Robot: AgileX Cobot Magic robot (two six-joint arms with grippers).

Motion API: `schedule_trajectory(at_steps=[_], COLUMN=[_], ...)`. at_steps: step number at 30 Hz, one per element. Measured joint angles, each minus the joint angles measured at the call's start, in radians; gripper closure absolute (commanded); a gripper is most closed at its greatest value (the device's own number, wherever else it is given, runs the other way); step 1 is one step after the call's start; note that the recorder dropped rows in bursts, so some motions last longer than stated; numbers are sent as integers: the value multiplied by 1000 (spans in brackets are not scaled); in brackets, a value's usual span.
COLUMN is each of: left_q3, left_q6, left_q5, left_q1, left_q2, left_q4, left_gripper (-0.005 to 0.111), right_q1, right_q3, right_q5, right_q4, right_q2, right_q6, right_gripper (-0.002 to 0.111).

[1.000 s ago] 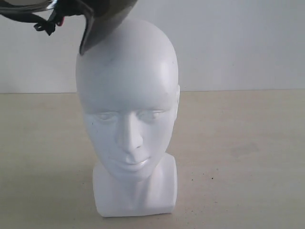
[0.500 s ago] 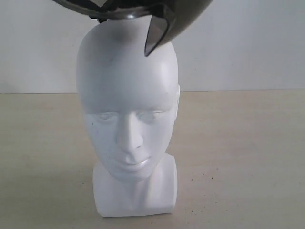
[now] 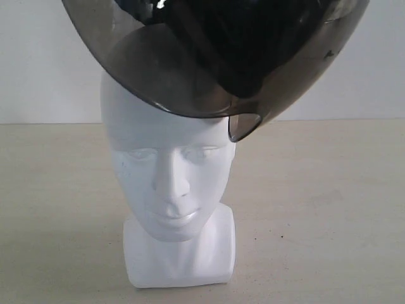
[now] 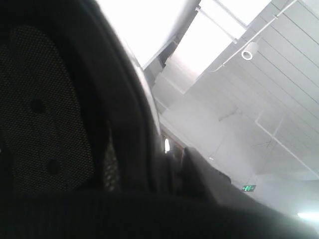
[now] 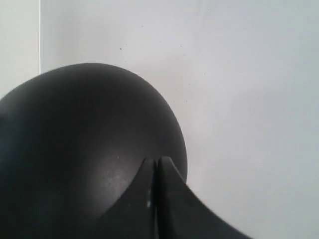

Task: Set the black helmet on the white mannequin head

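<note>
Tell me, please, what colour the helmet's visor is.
Smoky grey-brown and semi-transparent; the visor shows best in the exterior view, over the white mannequin head.

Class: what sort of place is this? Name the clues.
Probably a large indoor hall or lab: a high ceiling, a green exit sign, and a plain beige table against a bare white wall.

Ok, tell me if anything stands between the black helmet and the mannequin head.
Nothing visible does. The black helmet hangs tilted right over the white mannequin head, its front edge overlapping the forehead.
</note>
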Motion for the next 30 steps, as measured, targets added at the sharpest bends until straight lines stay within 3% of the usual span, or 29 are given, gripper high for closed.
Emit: schedule_trajectory(at_steps=[3, 8, 15, 30], left_q3=[4, 4, 6, 42], left_q6=[6, 36, 93, 93], left_q5=[0, -17, -19, -87], left_q1=[33, 51, 57, 159], left_q2=[2, 36, 66, 80], left_q4=[0, 22, 104, 174], left_gripper=[102, 102, 102, 102], right_q1=[0, 0, 0, 0], right_q3=[-159, -251, -260, -260], right_q5=[80, 182, 225, 169], right_q4=[-21, -35, -28, 10], right_q2=[121, 182, 200, 343], right_q6=[-12, -43, -44, -49], right_gripper=[108, 108, 108, 108])
